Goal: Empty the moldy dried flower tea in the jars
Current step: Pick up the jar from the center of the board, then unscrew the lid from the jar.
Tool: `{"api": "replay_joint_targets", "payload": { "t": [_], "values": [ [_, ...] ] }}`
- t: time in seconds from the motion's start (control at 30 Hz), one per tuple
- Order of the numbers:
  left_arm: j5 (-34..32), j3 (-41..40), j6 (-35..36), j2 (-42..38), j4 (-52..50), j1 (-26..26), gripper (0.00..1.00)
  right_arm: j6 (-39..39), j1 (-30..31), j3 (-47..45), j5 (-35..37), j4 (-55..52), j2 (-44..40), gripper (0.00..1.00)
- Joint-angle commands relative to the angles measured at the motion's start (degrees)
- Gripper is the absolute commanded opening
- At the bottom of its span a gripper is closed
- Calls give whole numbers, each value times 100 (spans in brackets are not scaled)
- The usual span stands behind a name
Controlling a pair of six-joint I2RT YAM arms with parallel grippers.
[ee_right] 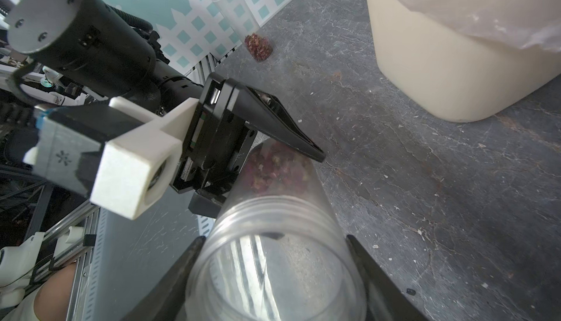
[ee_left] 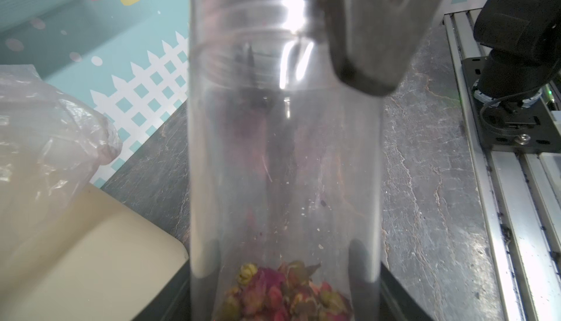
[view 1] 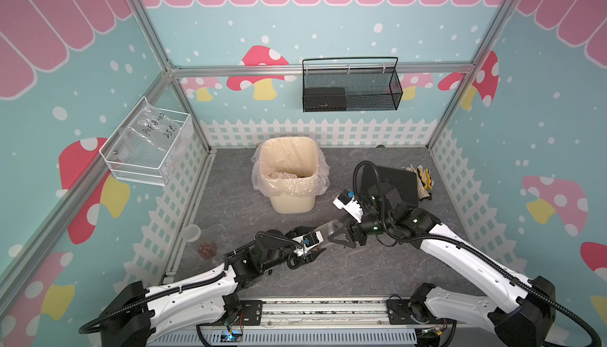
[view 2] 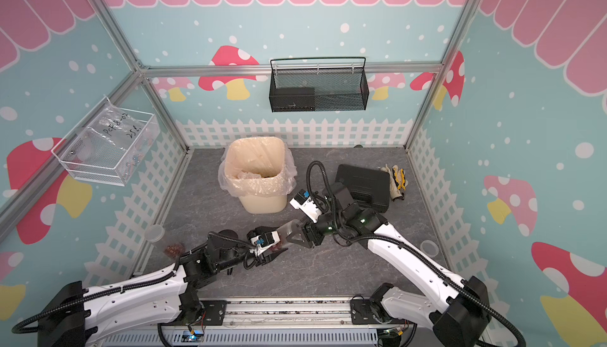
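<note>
Jar (view 1: pixel 330 228) is tilted, its mouth pinched by the right gripper (ee_right: pixel 274 237). Left gripper (ee_left: pixel 285 261) clamps the base, where tea (ee_left: pixel 279 295) sits.

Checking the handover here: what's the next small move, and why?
Probably open the right gripper: its jaws grip the jar at its open mouth, while the left gripper seems clamped on the base holding the tea, ready to tip into the bin.

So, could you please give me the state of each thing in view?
Held jar: lidless, tilted mouth up, tea at its base.
Left gripper: shut on its base.
Right gripper: shut near its mouth.
Wall-side jar: upright, lidless, more tea inside.
Bin: upright, open, lined.
Black case: closed.
</note>
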Motion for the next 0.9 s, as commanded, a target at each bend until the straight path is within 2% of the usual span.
{"api": "replay_joint_targets", "payload": {
  "t": [0.0,0.03,0.13,0.27,0.53,0.67,0.87],
  "values": [
    [-22,229,114,-256,-52,-19,57,122,12,359,40,-114,111,49],
    [-135,229,107,-309,-73,-19,53,152,11,445,111,-150,117,54],
    [-446,286,102,-492,-213,-19,48,257,3,745,396,-257,76,81],
    [-572,526,201,-711,-687,-19,45,381,2,1193,552,-470,-21,99],
    [-652,1101,541,-1135,-1736,-19,45,633,-31,2031,860,-1369,-112,100],
    [-770,1239,658,-1177,-2183,-19,41,703,-35,1958,628,-1414,-217,100],
    [-676,1093,328,-1329,-2256,-19,38,393,-58,1907,337,-1510,-4,100]
  ]
}}
